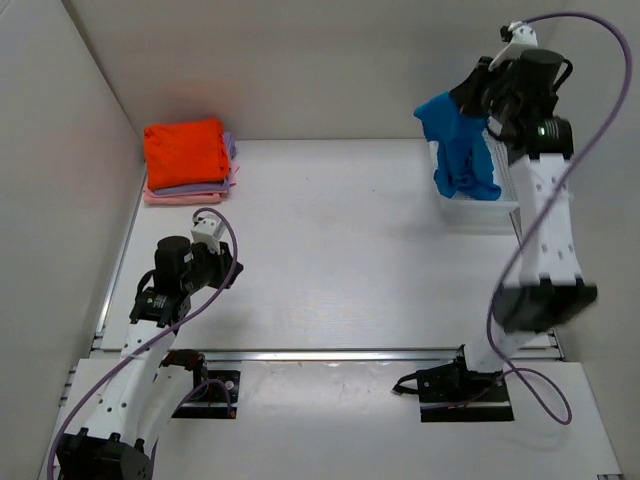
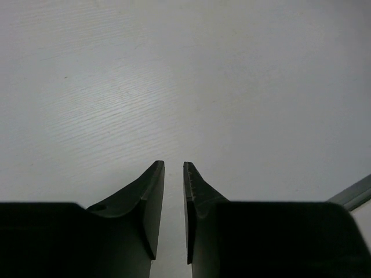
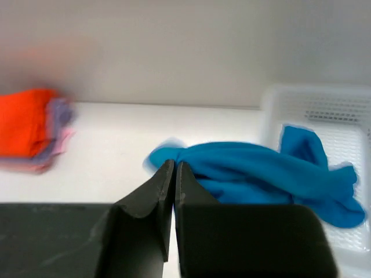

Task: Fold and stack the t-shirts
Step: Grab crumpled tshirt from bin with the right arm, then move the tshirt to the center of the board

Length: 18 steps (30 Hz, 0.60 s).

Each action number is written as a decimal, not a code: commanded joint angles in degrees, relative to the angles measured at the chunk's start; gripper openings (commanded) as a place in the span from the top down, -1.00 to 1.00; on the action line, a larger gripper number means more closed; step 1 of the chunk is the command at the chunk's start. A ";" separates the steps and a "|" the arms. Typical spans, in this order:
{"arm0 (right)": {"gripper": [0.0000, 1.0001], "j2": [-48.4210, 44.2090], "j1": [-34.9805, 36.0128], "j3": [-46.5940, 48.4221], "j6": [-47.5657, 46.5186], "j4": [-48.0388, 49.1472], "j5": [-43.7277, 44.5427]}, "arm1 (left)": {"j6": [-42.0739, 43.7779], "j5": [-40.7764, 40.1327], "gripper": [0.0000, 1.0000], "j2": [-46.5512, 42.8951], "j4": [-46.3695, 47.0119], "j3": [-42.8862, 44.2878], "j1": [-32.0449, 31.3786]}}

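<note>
From above, the right gripper (image 1: 465, 98) is at the far right, raised over the white basket (image 1: 505, 208). The blue tee (image 1: 462, 150) hangs from it in a crumpled bunch, its lower end dangling over or into the basket. At the far left of the table (image 1: 340, 250) is a stack of folded tees: orange tee (image 1: 185, 150) on top, lavender tee (image 1: 230, 150) under it and pink tee (image 1: 185, 198) at the bottom. The left gripper (image 1: 228, 270) is at the near left, well apart from both stack and blue tee.

The left wrist view shows only bare table. The gripper's fingers (image 2: 152, 191) are drawn almost together with a thin slit between them, and nothing is in it.

The right wrist view is blurred. The fingers (image 3: 156, 191) are pressed together, and the blue cloth starts right at their tips and trails off to the right into the basket, so I judge they are pinching an edge of the tee. The stack shows at the far left.

The step in hand looks like lifting the blue tee out of the basket. Three tees are already folded, and this one is not yet spread. The next move calls for carrying it left to the open middle of the table and laying it flat. The left gripper will likely need to take a second corner, since one pinch leaves the cloth bunched.
</note>
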 commanded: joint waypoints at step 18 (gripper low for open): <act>1.00 -26.69 26.51 -41.14 4.44 17.40 -8.64 | -11.43 -0.35 0.83 -11.33 -2.89 1.72 -3.13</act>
